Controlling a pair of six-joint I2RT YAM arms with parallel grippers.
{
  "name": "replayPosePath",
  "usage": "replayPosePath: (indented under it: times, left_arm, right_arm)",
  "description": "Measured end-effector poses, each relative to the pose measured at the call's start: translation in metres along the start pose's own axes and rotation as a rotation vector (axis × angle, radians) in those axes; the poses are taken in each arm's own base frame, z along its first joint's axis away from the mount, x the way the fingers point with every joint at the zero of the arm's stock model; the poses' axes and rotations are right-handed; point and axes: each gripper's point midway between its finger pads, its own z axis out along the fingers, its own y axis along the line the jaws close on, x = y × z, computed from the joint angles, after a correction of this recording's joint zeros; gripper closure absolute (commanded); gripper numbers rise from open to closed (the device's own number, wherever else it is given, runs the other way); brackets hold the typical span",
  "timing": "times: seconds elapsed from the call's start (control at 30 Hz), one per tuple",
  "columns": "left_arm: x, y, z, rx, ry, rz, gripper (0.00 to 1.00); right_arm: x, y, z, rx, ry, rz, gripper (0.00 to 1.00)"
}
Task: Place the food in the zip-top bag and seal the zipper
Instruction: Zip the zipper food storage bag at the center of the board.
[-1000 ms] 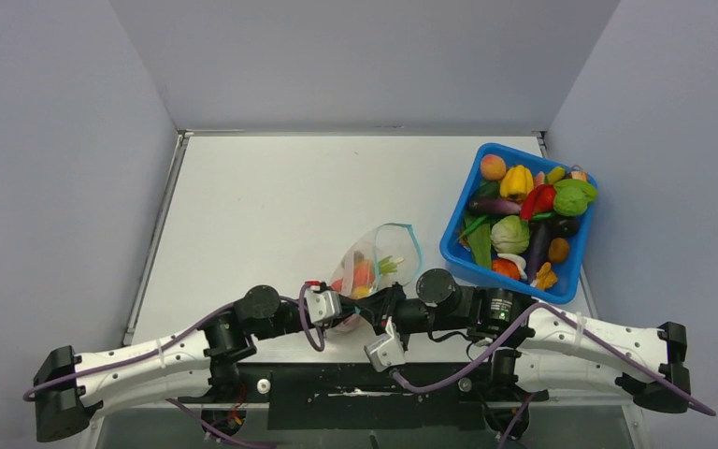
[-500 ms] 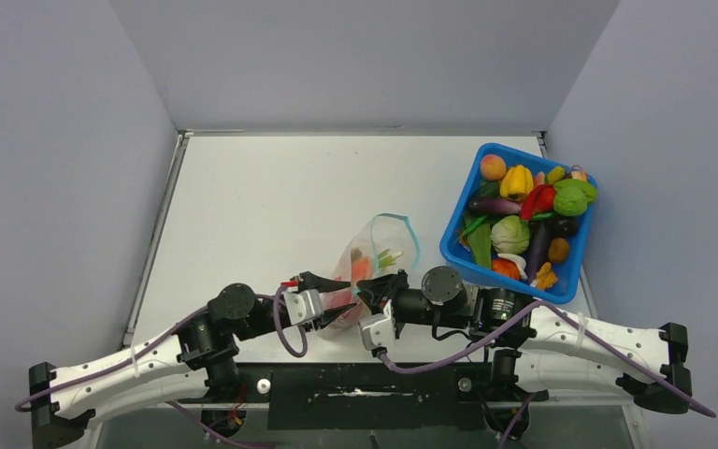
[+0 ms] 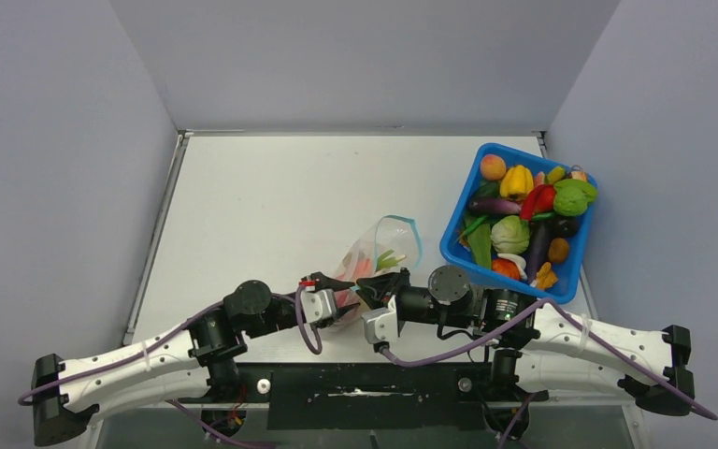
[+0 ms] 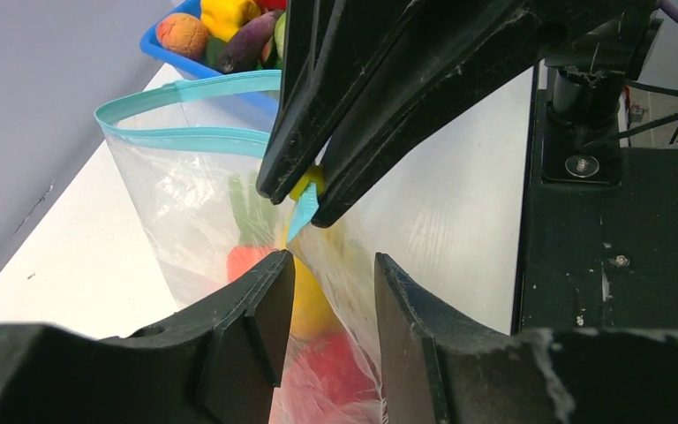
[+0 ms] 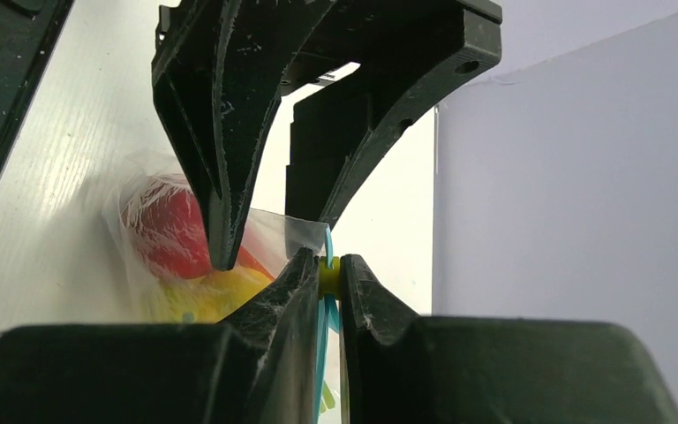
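The clear zip-top bag [image 3: 380, 251] lies just ahead of both arms, with red and yellow food [image 4: 307, 305] inside it. Its light blue zipper [image 4: 196, 139] rings a mouth that gapes open at the far end. My right gripper [image 5: 329, 268] is shut on the zipper's small yellow slider [image 5: 329, 277] at the near end of the strip. My left gripper [image 4: 328, 265] is open, its fingers [image 4: 260, 305] either side of a fold of the bag's film, just below the right gripper's tips. In the top view the left gripper [image 3: 341, 296] and right gripper [image 3: 380, 281] meet at the bag's near edge.
A blue bin [image 3: 450, 249] full of toy fruit and vegetables stands at the right of the white table, close beside the bag's mouth. The black base plate [image 4: 613, 256] runs along the table's near edge. Grey walls enclose the table.
My left gripper has opened and let go of the bag's near corner, drew back left, then came forward again. The right gripper kept its pinch and the bag's mouth shifted slightly right.
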Motion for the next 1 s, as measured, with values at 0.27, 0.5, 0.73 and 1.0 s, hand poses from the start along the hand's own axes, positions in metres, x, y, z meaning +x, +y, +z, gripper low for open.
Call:
replayPosePath:
  times: [0.27,0.5,0.73,1.0]
  left_arm:
    - [-0.003,0.006,-0.002,-0.033,-0.008,0.003,0.8]
    - [-0.013,0.01,-0.007,-0.049,-0.045,0.009,1.0]
    - [-0.016,0.009,-0.011,-0.048,-0.064,0.012,1.0]
    - [-0.023,0.009,-0.017,-0.052,-0.102,0.026,1.0]
  right_arm:
    - [-0.002,0.002,0.001,-0.011,-0.013,0.004,1.0]
    - [-0.003,0.003,0.001,-0.016,-0.018,0.007,1.0]
    - [-0.004,0.004,-0.001,-0.033,-0.026,0.032,1.0]
    - [0.0,0.0,-0.005,-0.059,-0.037,0.083,1.0]
